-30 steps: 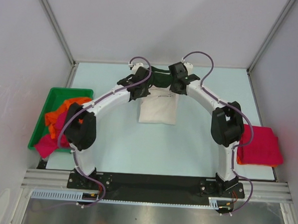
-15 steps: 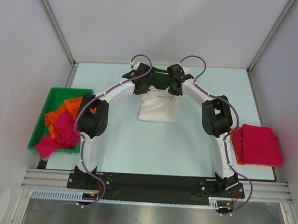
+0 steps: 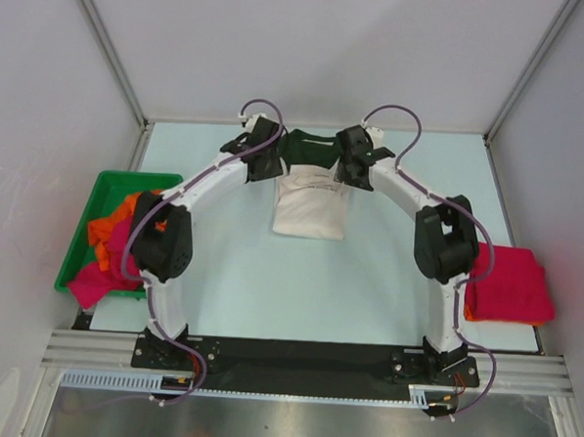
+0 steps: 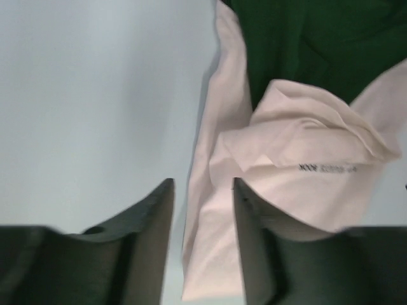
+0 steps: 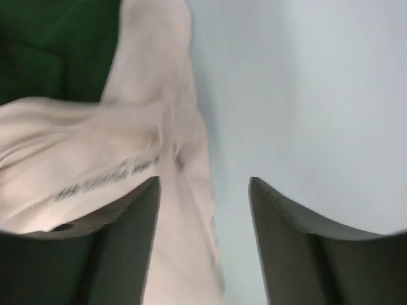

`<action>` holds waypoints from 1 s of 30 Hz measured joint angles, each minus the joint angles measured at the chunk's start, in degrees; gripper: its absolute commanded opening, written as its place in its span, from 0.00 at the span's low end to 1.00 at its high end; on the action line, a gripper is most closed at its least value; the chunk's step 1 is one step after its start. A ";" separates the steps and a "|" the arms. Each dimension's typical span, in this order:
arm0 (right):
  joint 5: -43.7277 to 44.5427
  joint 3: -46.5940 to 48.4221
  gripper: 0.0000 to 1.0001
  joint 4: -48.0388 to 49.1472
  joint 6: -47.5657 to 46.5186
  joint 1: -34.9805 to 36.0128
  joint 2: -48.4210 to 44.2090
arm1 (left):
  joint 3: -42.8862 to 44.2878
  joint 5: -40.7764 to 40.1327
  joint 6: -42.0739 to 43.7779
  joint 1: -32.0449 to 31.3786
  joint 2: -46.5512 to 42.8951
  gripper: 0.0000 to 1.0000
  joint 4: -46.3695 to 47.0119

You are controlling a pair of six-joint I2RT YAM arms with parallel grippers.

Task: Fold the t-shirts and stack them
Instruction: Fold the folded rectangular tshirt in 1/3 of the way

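The cream t-shirt with dark green sleeves lies partly folded at the table's far middle. A small line of black print shows on its turned-over flap. My left gripper hovers over the shirt's left edge and stands open with nothing pinched. Over the right edge, my right gripper is also open and holds nothing. A crimson t-shirt lies folded at the right on an orange one. Orange and magenta t-shirts are heaped in the bin.
A green plastic bin stands at the left edge of the pale blue table. White walls close the space at the left, the back and the right. Both arms arch from the near rail towards the far middle.
Both grippers have gone from shut to open and let go of the cream t-shirt's cloth. The flap now lies on the shirt, and the arms have shifted slightly.
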 measured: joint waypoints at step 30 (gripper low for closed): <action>-4.26 -25.03 0.00 10.14 8.11 11.61 -8.61 | -25.38 10.21 -2.10 -7.96 -3.02 0.00 15.26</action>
